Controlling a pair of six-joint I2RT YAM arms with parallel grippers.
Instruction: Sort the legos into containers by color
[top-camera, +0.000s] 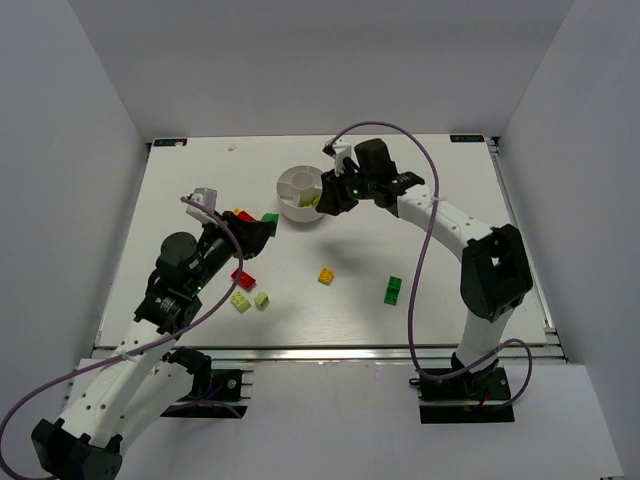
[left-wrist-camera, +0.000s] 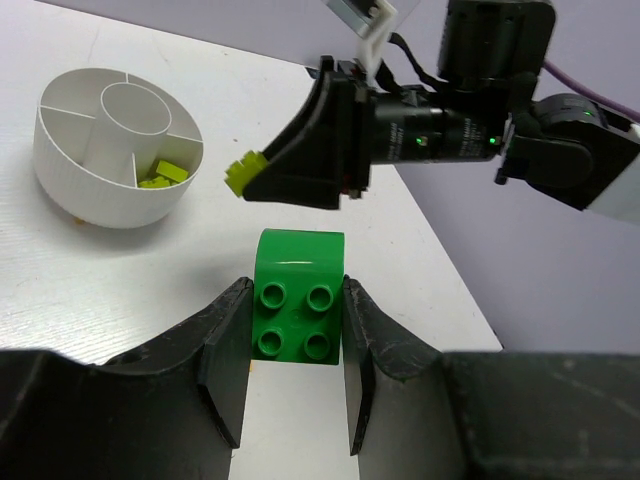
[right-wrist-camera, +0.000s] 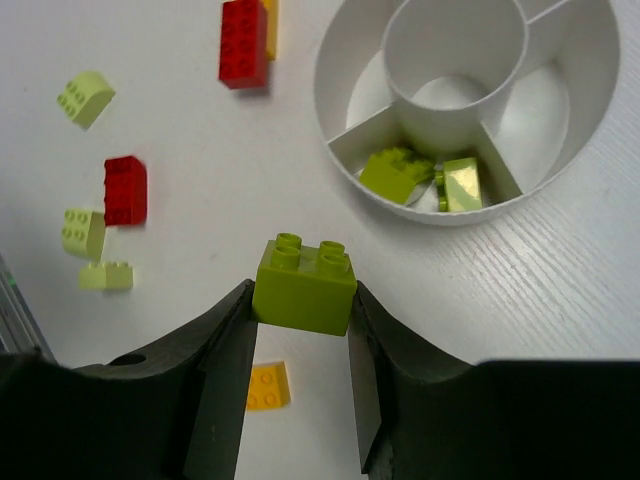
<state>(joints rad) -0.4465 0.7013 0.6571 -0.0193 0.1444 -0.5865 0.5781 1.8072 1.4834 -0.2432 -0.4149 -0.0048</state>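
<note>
My left gripper (left-wrist-camera: 297, 302) is shut on a dark green lego (left-wrist-camera: 298, 298), lifted off the table left of the white dish (top-camera: 293, 213). My right gripper (right-wrist-camera: 300, 302) is shut on a lime lego (right-wrist-camera: 303, 282), just beside the dish's right rim (right-wrist-camera: 600, 90). Two lime legos (right-wrist-camera: 395, 172) lie in one wedge compartment; the central cup looks empty. Loose on the table are a red lego (top-camera: 243, 278), three lime ones (top-camera: 240, 301), an orange-yellow one (top-camera: 326, 276) and a dark green one (top-camera: 394, 290).
A red and yellow pair of bricks (top-camera: 240, 215) lies under the left gripper, left of the dish. The two grippers are close together near the dish. White walls enclose the table on three sides.
</note>
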